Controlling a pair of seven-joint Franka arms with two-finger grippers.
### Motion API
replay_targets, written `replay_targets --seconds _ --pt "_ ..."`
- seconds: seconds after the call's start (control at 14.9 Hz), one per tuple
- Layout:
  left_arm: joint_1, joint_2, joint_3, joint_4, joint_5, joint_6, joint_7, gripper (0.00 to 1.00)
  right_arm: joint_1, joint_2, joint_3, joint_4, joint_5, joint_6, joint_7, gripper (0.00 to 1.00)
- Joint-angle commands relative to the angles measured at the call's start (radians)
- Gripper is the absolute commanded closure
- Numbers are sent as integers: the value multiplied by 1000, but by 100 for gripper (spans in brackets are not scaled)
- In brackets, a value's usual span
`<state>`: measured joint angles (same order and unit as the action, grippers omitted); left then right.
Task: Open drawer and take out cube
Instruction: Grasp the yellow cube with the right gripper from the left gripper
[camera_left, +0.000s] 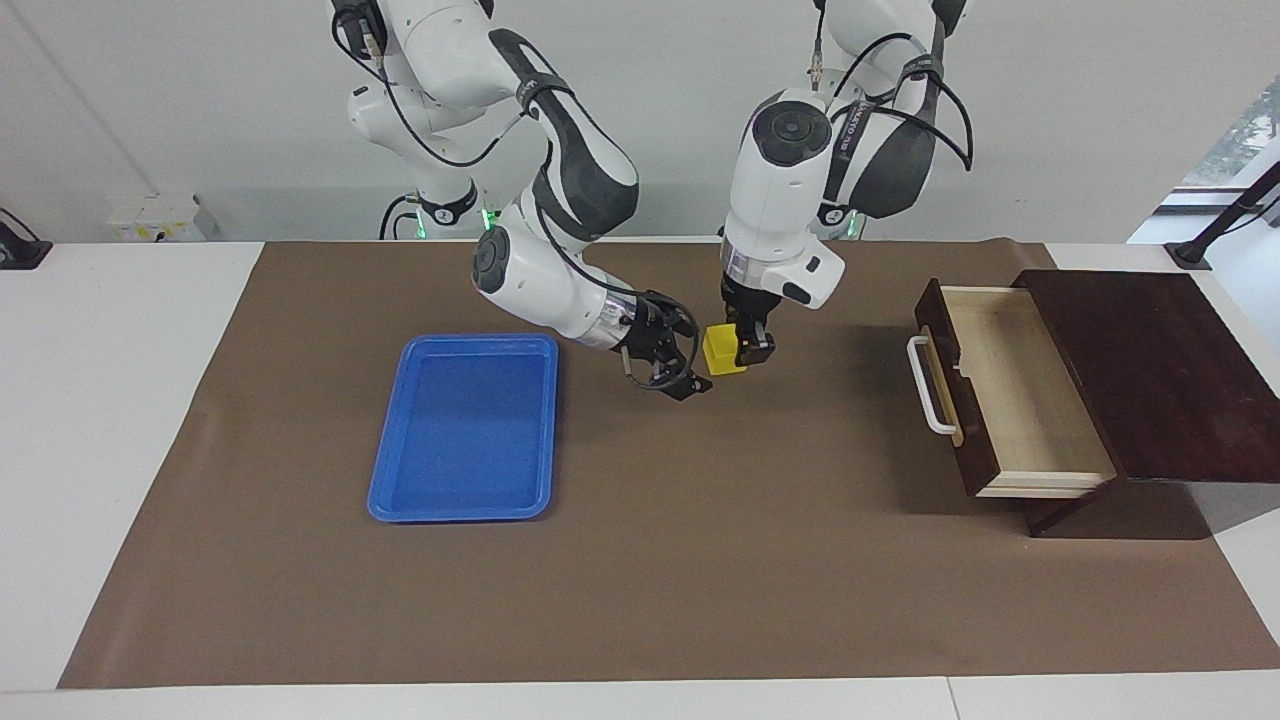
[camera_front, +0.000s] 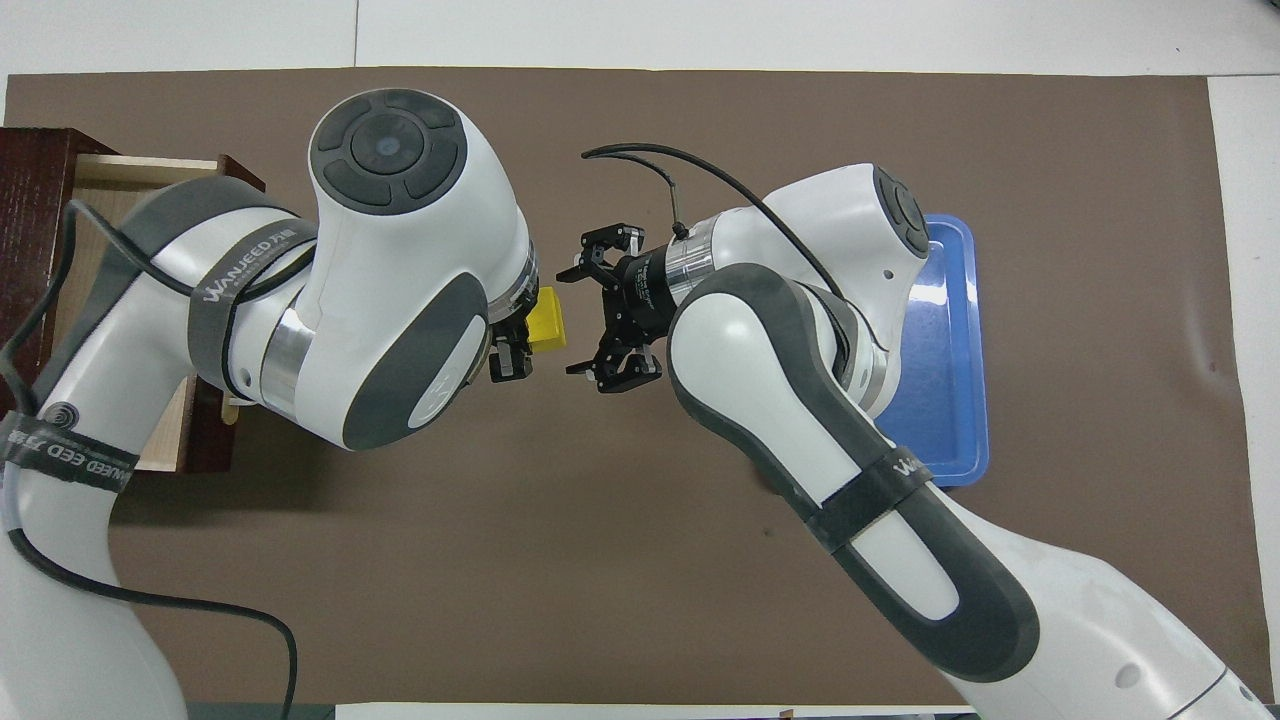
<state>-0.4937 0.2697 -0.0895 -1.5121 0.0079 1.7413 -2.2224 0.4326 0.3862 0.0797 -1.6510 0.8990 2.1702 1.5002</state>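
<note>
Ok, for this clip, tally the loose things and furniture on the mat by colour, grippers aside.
Yellow: 1, the cube, held by the left gripper over the mat, the open right gripper beside it.
Blue: 1, the tray.
Dark reddish-brown: 1, the drawer, pulled open.
Total: 3.

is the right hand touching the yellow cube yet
Apart. The overhead view shows bare mat between the open right hand and the cube, which the left hand grips above the mat.
</note>
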Motion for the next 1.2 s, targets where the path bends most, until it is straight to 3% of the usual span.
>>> replay_targets --seconds 0.0,0.94,1.0,1.07,1.14 --pt "-17 -27 14 -42 12 29 -17 100 17 29 -3 51 8 13 49 0" --pt "-17 -40 14 -66 12 50 -16 100 32 31 -4 42 -22 11 46 2" --pt "-17 -40 14 -71 12 52 -14 100 38 31 -6 40 -26 13 46 10" --pt "-17 -40 14 -72 12 52 -14 100 40 31 -5 40 -43 13 46 26" --pt "-17 -40 14 -73 12 52 -14 100 43 31 -4 42 -67 13 52 71"
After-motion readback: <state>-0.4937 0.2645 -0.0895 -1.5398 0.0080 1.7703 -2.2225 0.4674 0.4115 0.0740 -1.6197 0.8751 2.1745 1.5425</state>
